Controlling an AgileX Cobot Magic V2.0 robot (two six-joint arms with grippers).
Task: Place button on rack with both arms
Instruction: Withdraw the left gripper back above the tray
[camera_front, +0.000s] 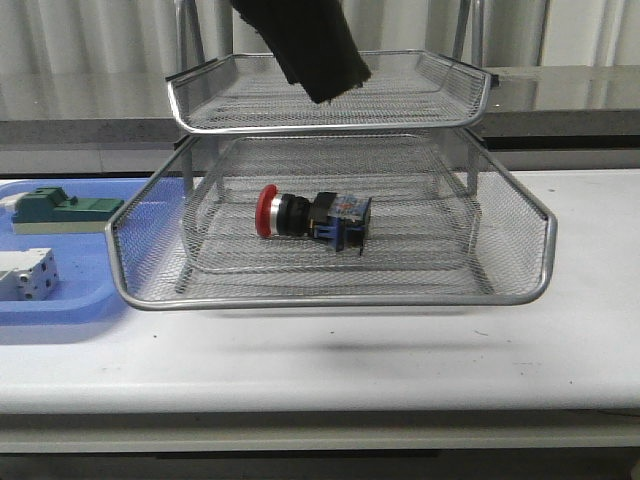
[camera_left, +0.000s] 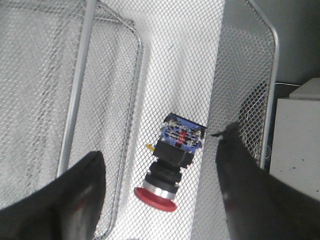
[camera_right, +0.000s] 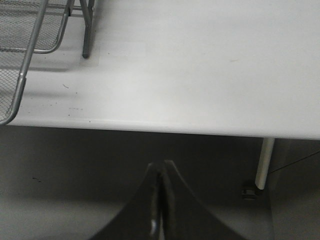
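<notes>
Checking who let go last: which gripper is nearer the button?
Left. The left gripper hangs open directly above the button, which lies on its side in the rack. The right gripper is shut, off past the table edge.

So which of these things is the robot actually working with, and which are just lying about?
In the job:
- button, lying in the rack's lower tier
- rack
- left gripper, open above it

Lying about:
- blue tray
- green block
- white block
</notes>
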